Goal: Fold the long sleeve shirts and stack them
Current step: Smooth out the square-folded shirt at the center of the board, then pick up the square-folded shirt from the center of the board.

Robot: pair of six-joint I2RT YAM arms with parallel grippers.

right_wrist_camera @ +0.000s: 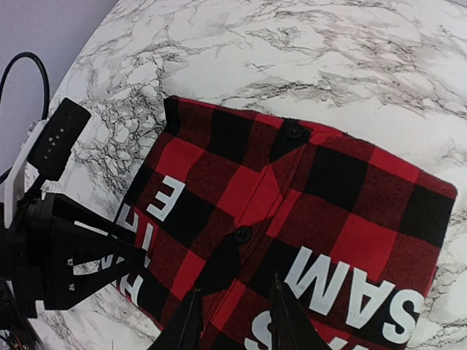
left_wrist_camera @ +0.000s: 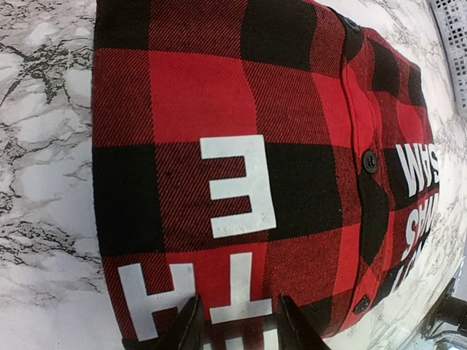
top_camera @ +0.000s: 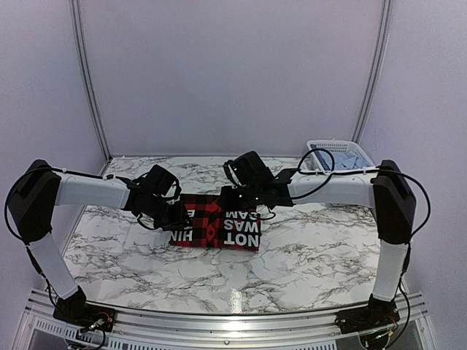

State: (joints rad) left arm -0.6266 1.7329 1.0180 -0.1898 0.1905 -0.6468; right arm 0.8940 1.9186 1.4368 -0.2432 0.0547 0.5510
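Observation:
The red-and-black check shirt (top_camera: 219, 224) lies folded into a flat rectangle on the marble table, white letters facing up. It fills the left wrist view (left_wrist_camera: 248, 168) and shows in the right wrist view (right_wrist_camera: 292, 226). My left gripper (top_camera: 176, 217) is open over the shirt's left end, its jaws straddling the white letters (left_wrist_camera: 239, 328). My right gripper (top_camera: 244, 203) is open over the shirt's middle, near the button placket (right_wrist_camera: 235, 321). Pale blue cloth (top_camera: 349, 162), which may be the blue shirt, shows inside the basket.
A white lattice basket (top_camera: 321, 146) stands at the back right corner of the marble table (top_camera: 314, 255); its edge shows in the left wrist view (left_wrist_camera: 452, 36). The left arm's gripper body (right_wrist_camera: 66, 255) sits beside the shirt's left end. Grey walls enclose the table.

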